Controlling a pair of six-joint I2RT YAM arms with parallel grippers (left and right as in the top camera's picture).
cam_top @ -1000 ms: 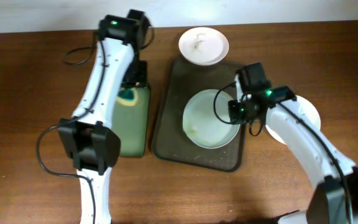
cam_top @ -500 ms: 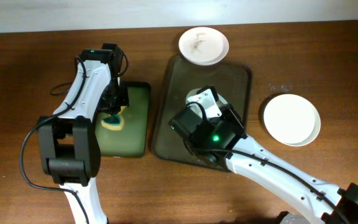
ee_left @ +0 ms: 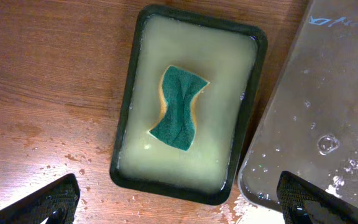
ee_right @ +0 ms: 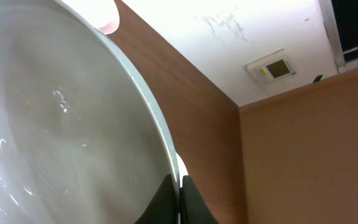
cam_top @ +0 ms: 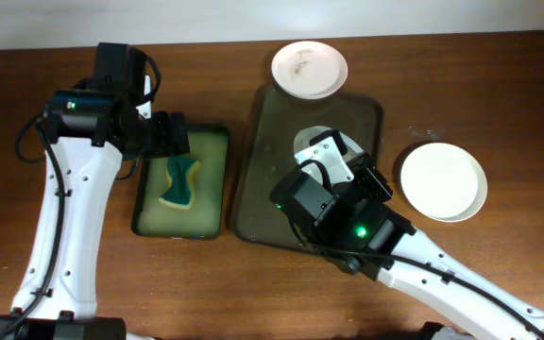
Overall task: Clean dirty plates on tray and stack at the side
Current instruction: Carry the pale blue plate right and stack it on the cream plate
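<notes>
My right gripper (ee_right: 179,180) is shut on the rim of a white plate (ee_right: 61,124), which is held tilted with water drops on its face. From overhead, only an edge of that plate (cam_top: 306,142) shows, over the dark brown tray (cam_top: 272,123), with the right arm above it. A smeared plate (cam_top: 310,69) sits on the table beyond the tray. Right of the tray lies a clean plate (cam_top: 443,181). My left gripper (ee_left: 179,198) hangs open above a green and yellow sponge (ee_left: 180,109), well clear of it.
The sponge (cam_top: 179,182) lies in a black-rimmed tray of pale green liquid (cam_top: 206,151), left of the brown tray (ee_left: 328,112). Water drops wet the brown tray and the table beside it. The left arm (cam_top: 74,189) crosses the table's left side.
My left gripper has let go of the sponge, opened wide and risen; the sponge now lies in the green tray. The right arm has swung over the brown tray, tilting the plate up.
</notes>
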